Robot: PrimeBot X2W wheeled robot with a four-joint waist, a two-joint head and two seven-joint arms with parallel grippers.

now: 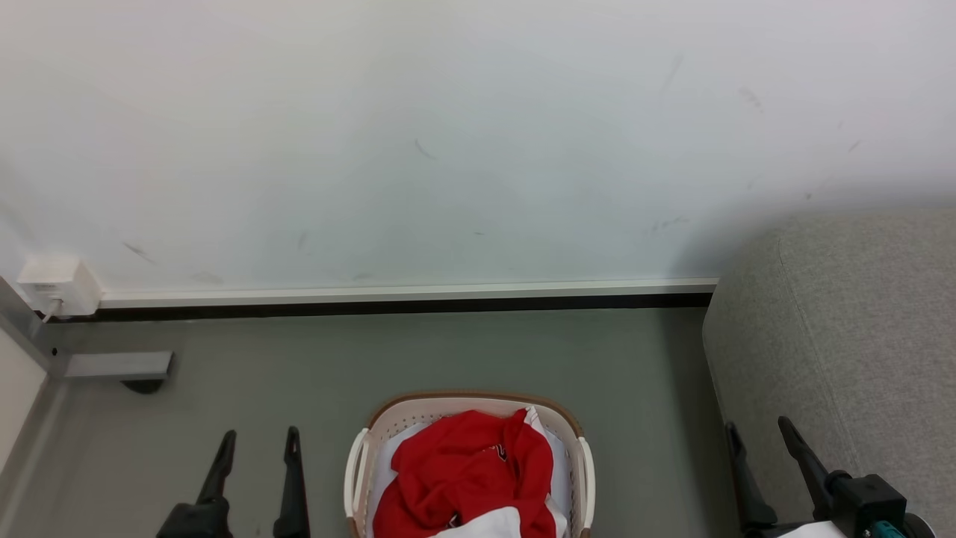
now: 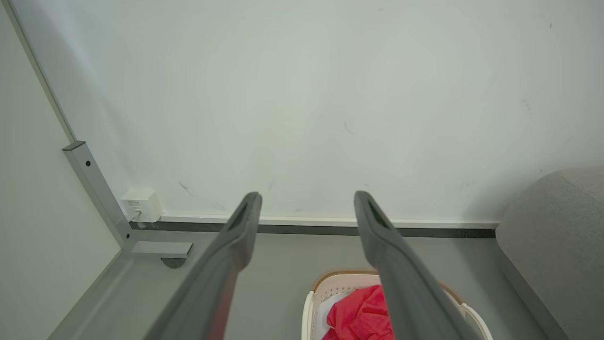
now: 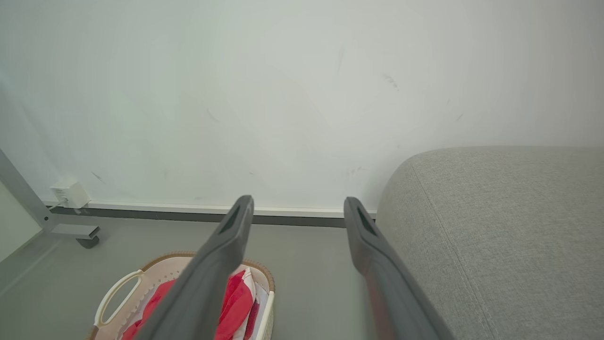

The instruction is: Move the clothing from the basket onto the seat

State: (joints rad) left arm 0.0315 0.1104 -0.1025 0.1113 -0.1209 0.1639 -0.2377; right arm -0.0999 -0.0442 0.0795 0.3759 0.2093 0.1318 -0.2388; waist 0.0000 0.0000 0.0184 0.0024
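Note:
The red jersey (image 1: 467, 467) lies crumpled inside the cream basket (image 1: 448, 407) with a brown rim, at the bottom centre of the head view. The light grey sofa (image 1: 859, 336) rises at the right. My left gripper (image 1: 258, 437) hangs open over the floor to the left of the basket, holding nothing. My right gripper (image 1: 758, 427) stands open at the sofa's left edge, also empty. In the left wrist view the open gripper (image 2: 306, 200) looks past the jersey (image 2: 361, 314) and basket (image 2: 332, 283). The right wrist view has the open gripper (image 3: 297, 208), jersey (image 3: 236, 302), basket (image 3: 118, 293) and sofa (image 3: 500, 226).
A white wall (image 1: 448, 149) with a dark skirting strip runs behind the basket. A small white box (image 1: 56, 285) with a cable sits at the wall's foot on the left, by a grey metal post and foot (image 1: 116, 366). Grey floor (image 1: 448, 351) surrounds the basket.

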